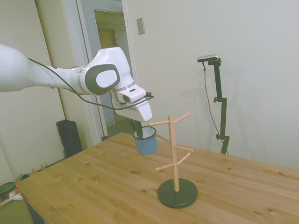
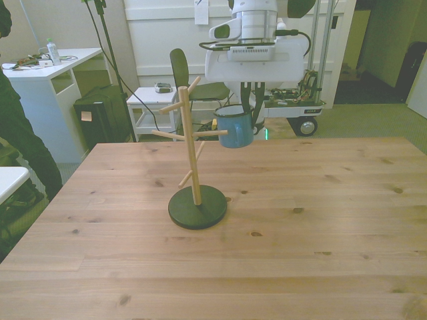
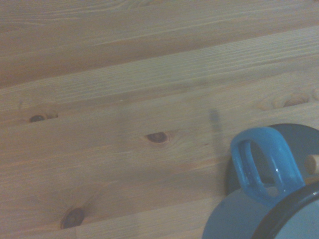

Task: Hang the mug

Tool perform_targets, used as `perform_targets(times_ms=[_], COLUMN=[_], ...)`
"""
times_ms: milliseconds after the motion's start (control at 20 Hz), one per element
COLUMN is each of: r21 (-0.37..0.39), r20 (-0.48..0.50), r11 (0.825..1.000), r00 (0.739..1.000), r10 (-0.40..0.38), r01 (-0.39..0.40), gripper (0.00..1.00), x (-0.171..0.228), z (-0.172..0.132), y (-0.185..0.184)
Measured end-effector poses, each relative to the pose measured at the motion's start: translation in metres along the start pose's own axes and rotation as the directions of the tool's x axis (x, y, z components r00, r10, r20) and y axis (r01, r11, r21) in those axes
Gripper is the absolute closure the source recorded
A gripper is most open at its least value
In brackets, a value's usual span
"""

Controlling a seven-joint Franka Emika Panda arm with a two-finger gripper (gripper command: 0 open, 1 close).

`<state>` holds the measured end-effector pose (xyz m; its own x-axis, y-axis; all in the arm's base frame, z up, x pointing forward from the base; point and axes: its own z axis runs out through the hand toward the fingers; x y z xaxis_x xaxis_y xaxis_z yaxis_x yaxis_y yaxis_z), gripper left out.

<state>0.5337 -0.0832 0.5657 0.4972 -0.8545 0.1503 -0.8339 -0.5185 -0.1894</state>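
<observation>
The light-blue mug (image 2: 236,130) with its dark rim hangs upright in the air above the table, also in the side view as the mug (image 1: 145,141). My gripper (image 2: 251,112) is shut on its rim from above, one finger inside and one outside. The mug's blue loop handle (image 3: 263,164) faces the wooden mug tree (image 2: 190,143), which stands on a dark round base (image 2: 197,207). One peg (image 2: 208,133) of the tree points at the handle but its tip is still short of it. In the side view the mug is just beside the tree (image 1: 174,156).
The tree has several pegs slanting up at different heights. Wooden table (image 2: 320,220) stretches wide around the base. A person (image 2: 17,133) stands at the front view's left edge beside a white desk (image 2: 47,73). A chair (image 2: 183,77) stands behind the table.
</observation>
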Motion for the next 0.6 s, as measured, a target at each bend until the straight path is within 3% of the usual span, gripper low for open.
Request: perform_targets(times_ms=[600], r21=[0.016], r20=[0.022], r11=[0.999], r00=[0.999], r10=[0.044], r01=[-0.045], gripper=[1.0], x=[0.019], z=[0.002], y=[0.016])
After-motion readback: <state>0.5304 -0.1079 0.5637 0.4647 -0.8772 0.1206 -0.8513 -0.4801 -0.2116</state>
